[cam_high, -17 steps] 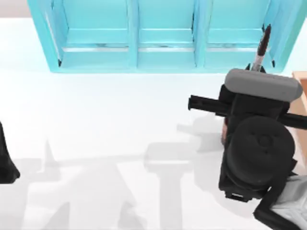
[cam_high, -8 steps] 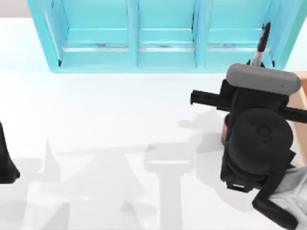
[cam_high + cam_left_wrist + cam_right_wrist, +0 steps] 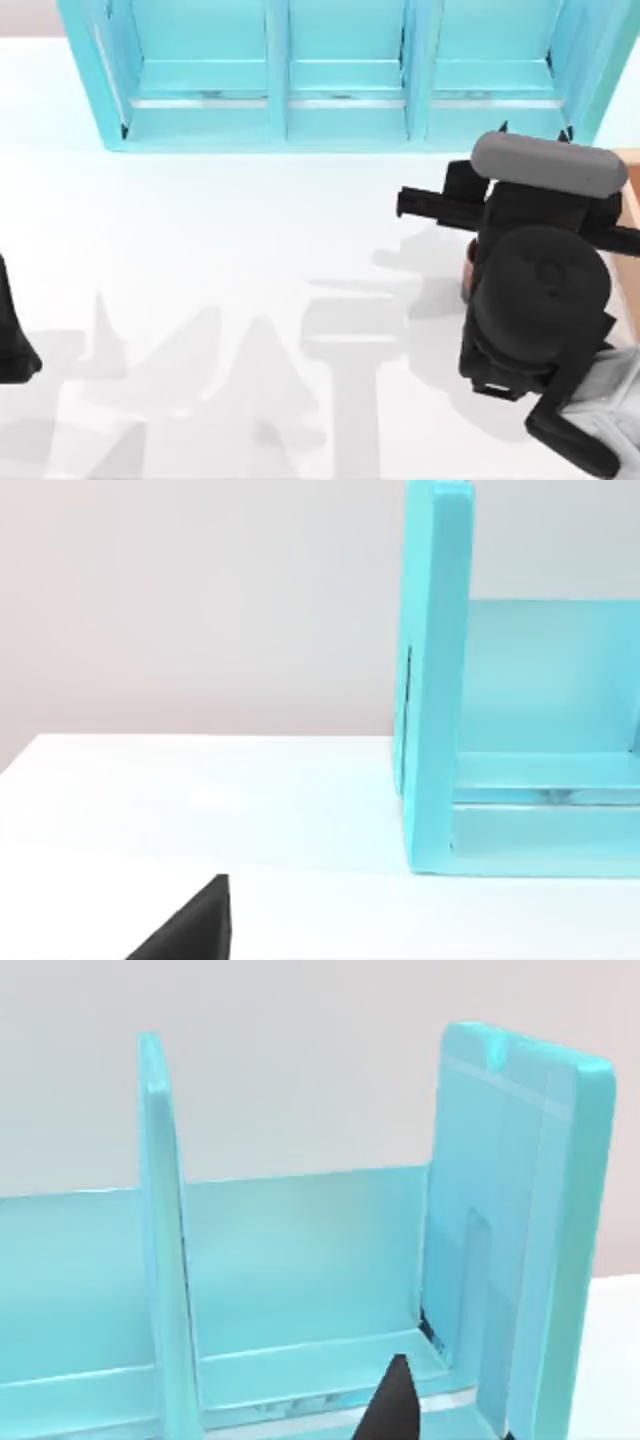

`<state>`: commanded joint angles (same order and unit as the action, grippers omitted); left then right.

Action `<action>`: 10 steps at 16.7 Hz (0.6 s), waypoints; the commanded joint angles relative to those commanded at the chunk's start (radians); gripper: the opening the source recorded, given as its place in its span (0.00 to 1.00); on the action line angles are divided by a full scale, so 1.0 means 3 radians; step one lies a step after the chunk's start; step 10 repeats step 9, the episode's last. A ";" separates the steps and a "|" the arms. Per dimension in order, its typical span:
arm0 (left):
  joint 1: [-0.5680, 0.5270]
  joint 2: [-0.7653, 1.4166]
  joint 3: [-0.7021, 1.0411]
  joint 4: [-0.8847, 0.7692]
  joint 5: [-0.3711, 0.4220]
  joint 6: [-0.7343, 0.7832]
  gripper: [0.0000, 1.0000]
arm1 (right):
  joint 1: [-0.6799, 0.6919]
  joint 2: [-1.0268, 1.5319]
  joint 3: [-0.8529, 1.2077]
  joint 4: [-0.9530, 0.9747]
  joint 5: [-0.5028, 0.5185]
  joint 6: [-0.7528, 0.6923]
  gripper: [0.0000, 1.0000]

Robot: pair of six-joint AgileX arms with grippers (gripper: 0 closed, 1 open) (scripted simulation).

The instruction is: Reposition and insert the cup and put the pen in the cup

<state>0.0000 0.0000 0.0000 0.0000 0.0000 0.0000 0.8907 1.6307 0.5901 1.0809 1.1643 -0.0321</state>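
Cup [image 3: 467, 277]: reddish-brown sliver under right arm [image 3: 540, 300] | right pincer [image 3: 534, 138]: grip cannot tell | left arm [image 3: 12, 340]: parked, table's left

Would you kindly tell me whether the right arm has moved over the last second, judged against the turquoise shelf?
Yes. In the top view the right arm has crept toward the turquoise shelf: its grey wrist camera now sits closer to the shelf's front edge than before.

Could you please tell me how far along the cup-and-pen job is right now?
Nothing looks done: the turquoise rack's bays are empty. In hand: the right arm hangs before the right bay, with a black tip, its own gripper finger, in its wrist view; a reddish-brown sliver beside it is likely the cup. The left arm is parked at left. Left: seating cup, then pen.
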 joint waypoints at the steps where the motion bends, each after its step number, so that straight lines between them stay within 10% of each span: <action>1: 0.0000 0.0000 0.0000 0.0000 0.0000 0.0000 1.00 | 0.0000 0.0000 0.0000 0.0000 0.0000 0.0000 0.83; 4: 0.0000 0.0000 0.0000 0.0000 0.0000 0.0000 1.00 | 0.0000 0.0000 0.0000 0.0000 0.0000 0.0000 1.00; 10: 0.0000 0.0000 0.0000 0.0000 0.0000 0.0000 1.00 | 0.0000 0.0000 0.0000 0.0000 0.0000 0.0000 1.00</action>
